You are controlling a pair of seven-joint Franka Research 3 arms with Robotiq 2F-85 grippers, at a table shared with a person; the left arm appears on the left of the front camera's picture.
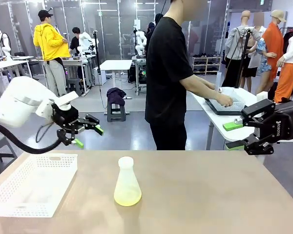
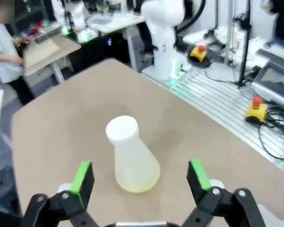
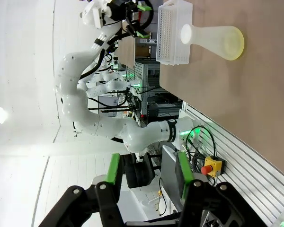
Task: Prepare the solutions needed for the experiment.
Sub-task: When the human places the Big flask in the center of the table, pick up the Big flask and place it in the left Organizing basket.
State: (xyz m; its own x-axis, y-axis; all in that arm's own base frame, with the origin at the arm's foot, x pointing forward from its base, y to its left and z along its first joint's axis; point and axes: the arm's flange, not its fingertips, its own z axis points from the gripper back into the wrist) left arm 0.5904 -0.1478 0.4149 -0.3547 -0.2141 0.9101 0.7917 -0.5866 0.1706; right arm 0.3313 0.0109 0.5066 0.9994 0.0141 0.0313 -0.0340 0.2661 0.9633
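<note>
White basket (image 1: 36,185) sits to the left of the frosted flask (image 1: 127,180), which stands upright mid-table with the pale yellow-green solution (image 1: 127,197) pooled in its base. Beyond the flask, the left gripper (image 1: 89,137) hovers with its fingers spread wide and empty. The right gripper (image 1: 233,136) hangs far right, its jaws apart and holding nothing.

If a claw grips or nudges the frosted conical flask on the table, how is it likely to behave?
The flask probably resists tipping: its base is wide and the little yellow-green liquid sits low. It likely feels light, being mostly empty. The tapering wall may slip out of a pinch made low down.
</note>
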